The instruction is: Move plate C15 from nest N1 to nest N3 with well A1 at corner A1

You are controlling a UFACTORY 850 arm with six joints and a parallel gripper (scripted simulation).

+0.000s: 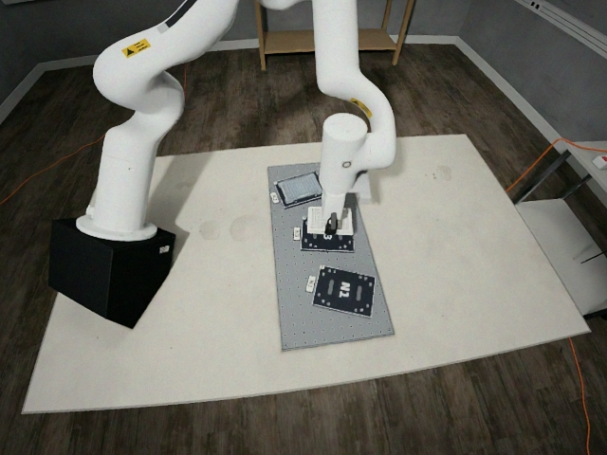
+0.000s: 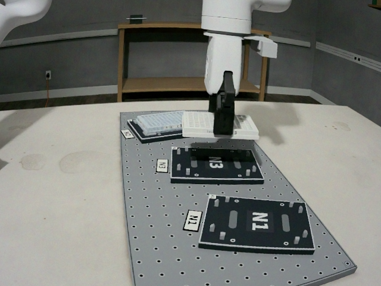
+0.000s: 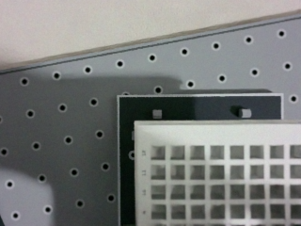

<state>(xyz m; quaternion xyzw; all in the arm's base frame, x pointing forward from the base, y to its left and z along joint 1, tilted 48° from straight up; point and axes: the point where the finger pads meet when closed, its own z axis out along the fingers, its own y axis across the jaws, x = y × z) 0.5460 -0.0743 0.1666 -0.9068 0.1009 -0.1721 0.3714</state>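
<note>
Plates: two; nests: three.

Plate label behind pincer; unreadable

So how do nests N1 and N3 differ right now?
N1 has nothing above it, its locator pegs and name all exposed; N3 sits under the white plate held in the claw, and the plate's shadow covers N3's far edge. N1 lies nearer the exterior camera and slightly skewed on the grey deck; N3 lies squarer and mid-deck, next to the occupied nest. Both are dark, peg-fitted nests with no plate seated.
</note>
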